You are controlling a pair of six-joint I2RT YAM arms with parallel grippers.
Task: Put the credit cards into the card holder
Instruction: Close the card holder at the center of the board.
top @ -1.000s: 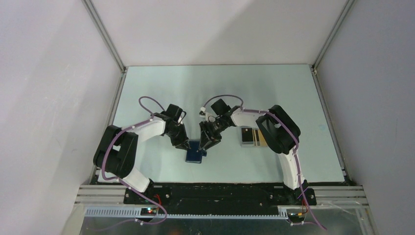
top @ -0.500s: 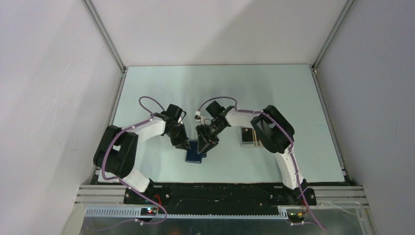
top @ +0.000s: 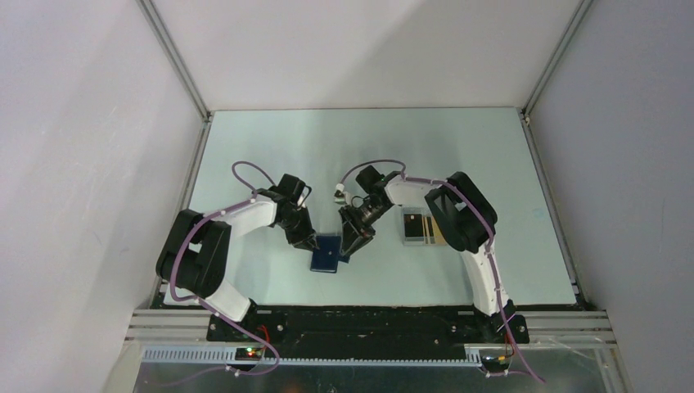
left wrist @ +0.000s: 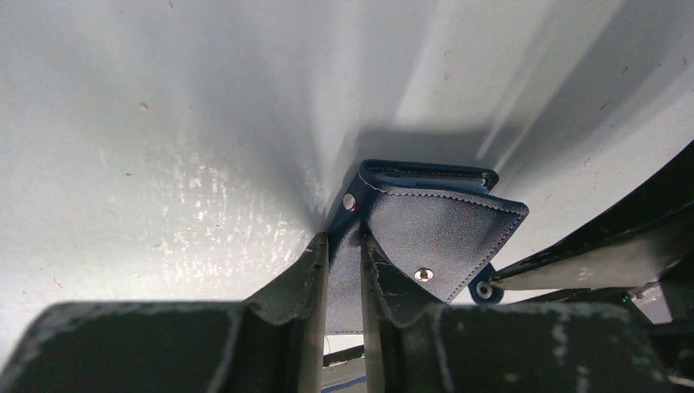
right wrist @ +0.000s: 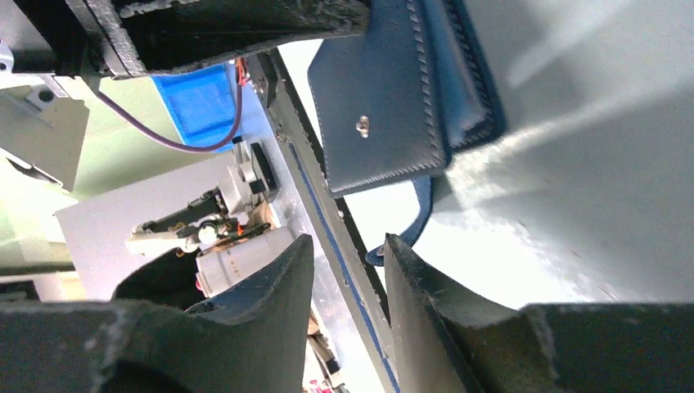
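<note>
Navy holder (top: pixel 326 255): left gripper (left wrist: pixel 344 243) pinches its edge, right gripper (right wrist: pixel 348 247) gapes empty beside it. We judge opening in hand; next, lift flap (left wrist: pixel 446 233).

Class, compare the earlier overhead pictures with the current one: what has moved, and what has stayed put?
The right tool drifted left over the small dark navy-blue folding card holder, then swung back to its right edge; it grips nothing. The left tool stayed clamped on the holder's flap, and the holder and the clear plastic case to the right kept their places.
</note>
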